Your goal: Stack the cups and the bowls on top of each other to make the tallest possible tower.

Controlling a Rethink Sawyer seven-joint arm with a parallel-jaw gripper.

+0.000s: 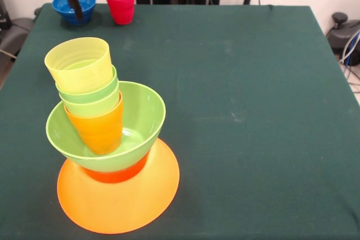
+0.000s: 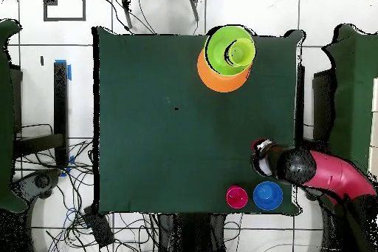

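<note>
Dark green cloth covered the bench (image 1: pixel 236 82), where the tower (image 1: pixel 104 139) stood near the front left, a red cup (image 1: pixel 120 4) and blue bowl (image 1: pixel 73 7) far left, the claw (image 1: pixel 75 5) in front of that bowl, its opening impossible to tell.

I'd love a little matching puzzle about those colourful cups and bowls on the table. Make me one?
Things:
1. yellow cup
2. red cup
3. blue bowl
4. large orange bowl

Places:
A. bottom of the tower
B. standing alone on the cloth
C. top of the tower
D. beside the robot's arm

Pairs: 1-C, 2-B, 3-D, 4-A
</note>
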